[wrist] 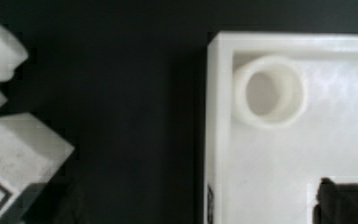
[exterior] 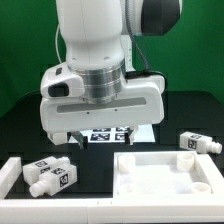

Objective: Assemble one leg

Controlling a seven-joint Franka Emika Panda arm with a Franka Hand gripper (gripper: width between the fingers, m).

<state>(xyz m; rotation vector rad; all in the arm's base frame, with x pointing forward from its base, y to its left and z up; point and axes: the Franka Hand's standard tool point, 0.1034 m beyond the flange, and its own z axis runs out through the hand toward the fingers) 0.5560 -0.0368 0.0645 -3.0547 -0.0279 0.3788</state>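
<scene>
Our claw (exterior: 100,130) is apart. We should centre over a leg (exterior: 50,176), gripping its sides squarely.

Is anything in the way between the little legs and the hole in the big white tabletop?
No, nothing visible. In the wrist view only bare black table lies between the nearest leg and the tabletop's corner socket.

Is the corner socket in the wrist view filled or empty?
Empty: the socket on the tabletop shows a hollow open ring with nothing seated inside.
</scene>
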